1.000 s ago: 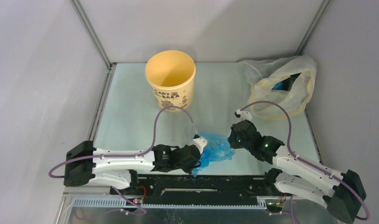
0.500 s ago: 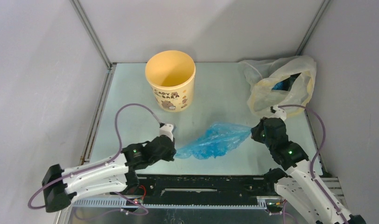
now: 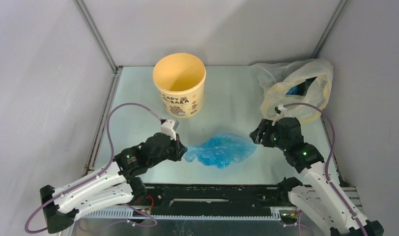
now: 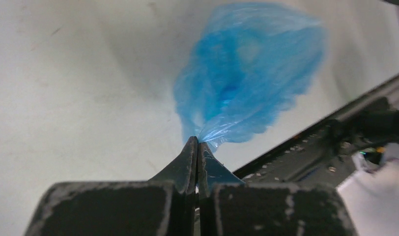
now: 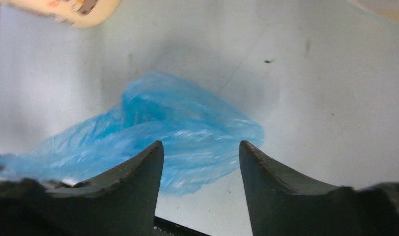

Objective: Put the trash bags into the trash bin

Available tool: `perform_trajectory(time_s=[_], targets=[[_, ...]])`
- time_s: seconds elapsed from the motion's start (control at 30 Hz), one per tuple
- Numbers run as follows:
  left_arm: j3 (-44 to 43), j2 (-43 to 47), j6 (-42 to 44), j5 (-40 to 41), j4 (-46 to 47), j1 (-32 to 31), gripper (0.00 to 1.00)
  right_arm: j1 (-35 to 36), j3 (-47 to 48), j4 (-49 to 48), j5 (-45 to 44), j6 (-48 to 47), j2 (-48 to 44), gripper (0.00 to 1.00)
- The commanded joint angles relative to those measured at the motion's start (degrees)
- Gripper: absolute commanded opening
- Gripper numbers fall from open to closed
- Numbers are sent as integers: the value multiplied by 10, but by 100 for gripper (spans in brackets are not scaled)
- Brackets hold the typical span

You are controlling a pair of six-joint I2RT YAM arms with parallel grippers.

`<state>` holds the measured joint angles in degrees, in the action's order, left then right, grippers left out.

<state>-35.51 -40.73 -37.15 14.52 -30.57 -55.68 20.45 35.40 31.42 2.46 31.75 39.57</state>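
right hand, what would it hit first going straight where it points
Probably the crumpled translucent blue plastic film bag, hanging just ahead of the open right hand; depth is unclear.

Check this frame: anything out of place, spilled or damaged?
Nothing spilled or damaged. The blue bag hangs crumpled above the table, outside the upright bucket, pinched at one corner only by the left claw; the right claw is open beside its other end, gripping nothing. A slumped pale bag at the far right has something blue inside.

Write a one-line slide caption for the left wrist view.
Left gripper shut on one edge of the wrinkled blue trash bag, which fans out over the pale table.
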Motion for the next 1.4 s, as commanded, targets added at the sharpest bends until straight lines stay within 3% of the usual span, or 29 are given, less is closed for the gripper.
perform_trajectory(time_s=[0.0, 0.2, 0.27, 0.4, 0.57, 0.77, 0.97, 1.17, 1.37], targets=[[-46, -23, 30, -86, 41, 3, 0, 42, 44, -27, 71, -52, 7, 65], [-20, -64, 24, -287, 170, -2, 0, 179, 44, -20, -13, -15, 25, 68], [-16, -83, 15, -316, 202, -17, 1, 225, 44, -25, -38, 0, 35, 68], [-32, -115, 30, -321, 219, -62, 3, 299, 44, -16, -100, 37, 54, 71], [-46, -185, 53, -309, 237, -135, 5, 321, 39, 26, -186, 107, 67, 78], [-37, -298, 21, -284, 351, -203, 10, 325, 16, 53, -258, 188, 67, 72], [-85, -366, 27, -278, 362, -243, 13, 330, -12, 122, -336, 298, 59, 70], [-85, -357, 27, -260, 359, -245, 12, 336, -79, 100, -309, 318, -50, 64], [-95, -286, 39, -212, 312, -243, 10, 335, -144, 65, -274, 315, -195, 57]])
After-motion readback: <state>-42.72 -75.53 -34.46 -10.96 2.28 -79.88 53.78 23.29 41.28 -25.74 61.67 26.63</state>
